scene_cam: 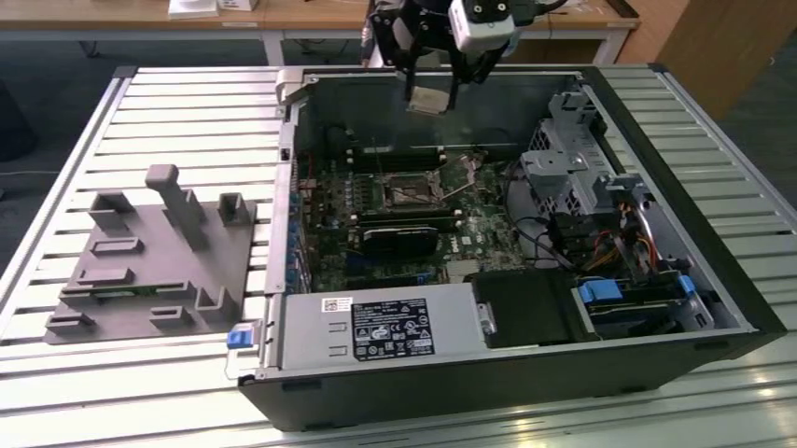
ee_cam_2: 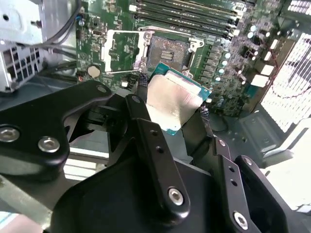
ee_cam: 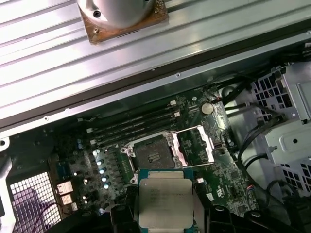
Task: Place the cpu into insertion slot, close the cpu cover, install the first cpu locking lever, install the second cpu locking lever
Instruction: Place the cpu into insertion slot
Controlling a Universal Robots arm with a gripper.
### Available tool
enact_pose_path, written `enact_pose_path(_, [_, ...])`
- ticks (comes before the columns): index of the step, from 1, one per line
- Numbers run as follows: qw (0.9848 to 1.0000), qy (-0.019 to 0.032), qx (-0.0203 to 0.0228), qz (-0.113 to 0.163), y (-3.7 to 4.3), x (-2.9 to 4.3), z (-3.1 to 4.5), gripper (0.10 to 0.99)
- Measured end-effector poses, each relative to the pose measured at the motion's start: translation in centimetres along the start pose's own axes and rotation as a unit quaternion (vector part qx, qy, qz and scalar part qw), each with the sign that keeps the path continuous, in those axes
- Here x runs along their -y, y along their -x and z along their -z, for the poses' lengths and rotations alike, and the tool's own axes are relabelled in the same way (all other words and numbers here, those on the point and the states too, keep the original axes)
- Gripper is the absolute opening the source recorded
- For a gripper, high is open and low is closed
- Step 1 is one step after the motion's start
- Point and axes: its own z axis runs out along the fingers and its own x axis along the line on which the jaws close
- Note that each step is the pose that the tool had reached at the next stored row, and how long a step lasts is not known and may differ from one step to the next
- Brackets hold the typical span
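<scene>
Pincer [ee_cam_2: 171,97] clamped on cpu [ee_cam_2: 176,106], held above open insertion slot [ee_cam_2: 167,51]; cpu cover [ee_cam: 195,130] flipped open beside slot.

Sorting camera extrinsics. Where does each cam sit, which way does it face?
Exterior view: off the arm, raised, looking down into the open computer case; shows the tool holding the cpu over it.
Second wrist view: near the wrist, looking along the tool's fingers past the cpu to the insertion slot and open cpu cover.
First wrist view: near the wrist, looking over the cpu onto the motherboard; dark tool parts flank the cpu.
Shared: both wrist views show cpu, insertion slot and cpu cover.
</scene>
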Motion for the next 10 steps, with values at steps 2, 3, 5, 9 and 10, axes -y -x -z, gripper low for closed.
enact_pose_path(2, [0.9999, -0.0002, 0.0012, -0.013, 0.0, 0.0, -0.02, 0.533])
enact_pose_path(3, [0.9998, -0.0004, 0.0018, -0.02, 0.0, 0.0, -0.03, 0.533])
enact_pose_path(5, [0.9995, -0.0007, 0.003, -0.032, 0.0, 0.01, -0.05, 0.533])
enact_pose_path(9, [0.9984, -0.0013, 0.0053, -0.056, 0.0, 0.01, -0.09, 0.533])
enact_pose_path(10, [0.998, -0.0015, 0.0059, -0.062, 0.0, 0.01, -0.1, 0.533])
